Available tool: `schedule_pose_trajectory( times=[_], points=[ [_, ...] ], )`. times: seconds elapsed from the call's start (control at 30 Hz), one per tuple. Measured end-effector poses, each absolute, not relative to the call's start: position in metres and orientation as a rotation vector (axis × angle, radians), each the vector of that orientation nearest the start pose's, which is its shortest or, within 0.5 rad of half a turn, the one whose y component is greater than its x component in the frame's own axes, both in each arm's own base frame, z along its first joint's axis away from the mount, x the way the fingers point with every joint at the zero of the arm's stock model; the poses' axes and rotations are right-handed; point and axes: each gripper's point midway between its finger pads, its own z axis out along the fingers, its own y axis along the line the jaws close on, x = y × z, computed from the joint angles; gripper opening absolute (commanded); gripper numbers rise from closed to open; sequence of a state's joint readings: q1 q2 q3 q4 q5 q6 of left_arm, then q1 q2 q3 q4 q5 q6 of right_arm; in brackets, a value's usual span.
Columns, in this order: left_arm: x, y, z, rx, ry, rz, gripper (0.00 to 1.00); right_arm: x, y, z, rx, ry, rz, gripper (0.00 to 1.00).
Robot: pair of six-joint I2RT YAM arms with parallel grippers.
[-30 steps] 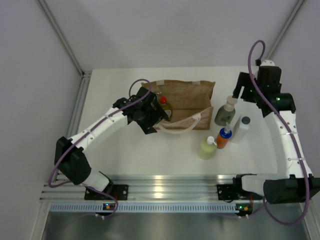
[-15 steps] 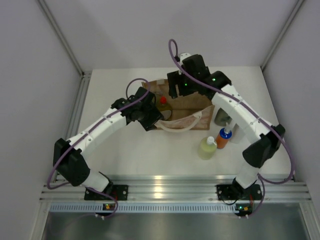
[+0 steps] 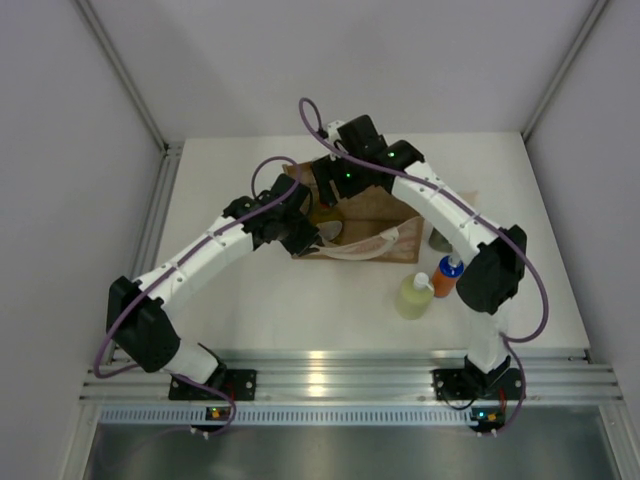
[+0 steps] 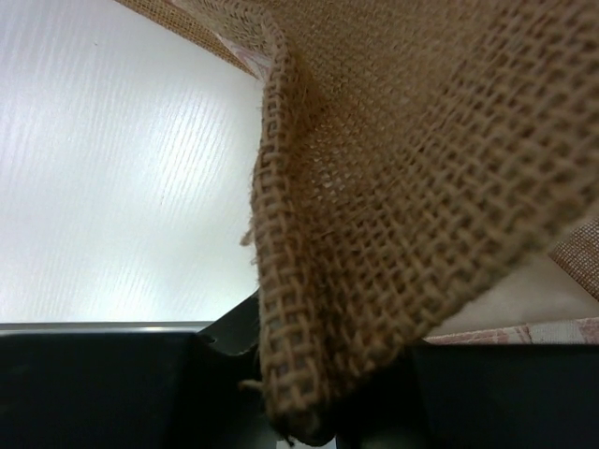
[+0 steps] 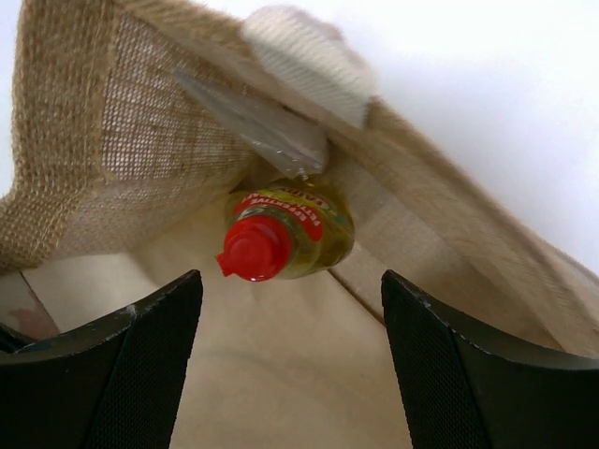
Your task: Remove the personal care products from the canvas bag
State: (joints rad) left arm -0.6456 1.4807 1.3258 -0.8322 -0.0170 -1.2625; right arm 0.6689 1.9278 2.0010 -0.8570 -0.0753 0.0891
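Note:
The canvas bag (image 3: 375, 210) lies on the table with its mouth facing up. My left gripper (image 3: 303, 238) is shut on the woven edge of the canvas bag (image 4: 374, 215) at that mouth. My right gripper (image 5: 290, 374) is open and looks into the bag. Ahead of its fingers (image 5: 103, 365) lies the yellow red-capped bottle (image 5: 285, 238), with the silvery tube (image 5: 253, 122) just behind it. Out on the table stand the pale-green bottle (image 3: 414, 296), the orange bottle (image 3: 447, 276) and the grey-green bottle (image 3: 439, 240), which my right arm partly covers.
A cream tab (image 5: 309, 61) sits on the bag's rim above the tube. A cream handle (image 3: 365, 248) loops out at the bag's near side. The right arm (image 3: 450, 215) stretches across the bag from the right.
My left gripper has shut on the bag's edge. My right arm has swung from the far right across the table to the bag's mouth, still open.

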Motion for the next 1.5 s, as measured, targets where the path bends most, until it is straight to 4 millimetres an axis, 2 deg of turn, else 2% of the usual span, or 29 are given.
schedule_pose_trajectory(
  times=[0.3, 0.47, 0.67, 0.97, 1.03, 1.07, 1.1, 1.3, 1.5],
  points=[
    [0.278, -0.255, 0.182, -0.841, 2.584, -0.655, 0.19, 0.368, 0.345, 0.202, -0.947, 2.275, 0.457, 0.74],
    [0.278, -0.255, 0.182, -0.85, 2.583, -0.656, 0.19, 0.365, 0.344, 0.174, -1.054, 2.294, 0.434, 0.72],
    [0.278, -0.255, 0.182, -0.855, 2.582, -0.657, 0.19, 0.367, 0.341, 0.152, -1.103, 2.301, 0.412, 0.68],
    [0.277, -0.254, 0.18, -0.858, 2.584, -0.648, 0.2, 0.377, 0.354, 0.142, -1.107, 2.235, 0.468, 0.68],
    [0.277, -0.254, 0.18, -0.858, 2.584, -0.649, 0.2, 0.38, 0.356, 0.141, -1.102, 2.218, 0.473, 0.57],
    [0.277, -0.254, 0.18, -0.858, 2.584, -0.649, 0.2, 0.382, 0.356, 0.141, -1.1, 2.211, 0.478, 0.48],
    [0.277, -0.255, 0.18, -0.858, 2.585, -0.649, 0.2, 0.383, 0.357, 0.141, -1.101, 2.204, 0.478, 0.33],
    [0.278, -0.255, 0.179, -0.861, 2.585, -0.647, 0.2, 0.385, 0.357, 0.138, -1.094, 2.192, 0.487, 0.0],
    [0.278, -0.255, 0.179, -0.867, 2.584, -0.647, 0.22, 0.383, 0.355, 0.14, -1.07, 2.193, 0.491, 0.0]
  ],
)
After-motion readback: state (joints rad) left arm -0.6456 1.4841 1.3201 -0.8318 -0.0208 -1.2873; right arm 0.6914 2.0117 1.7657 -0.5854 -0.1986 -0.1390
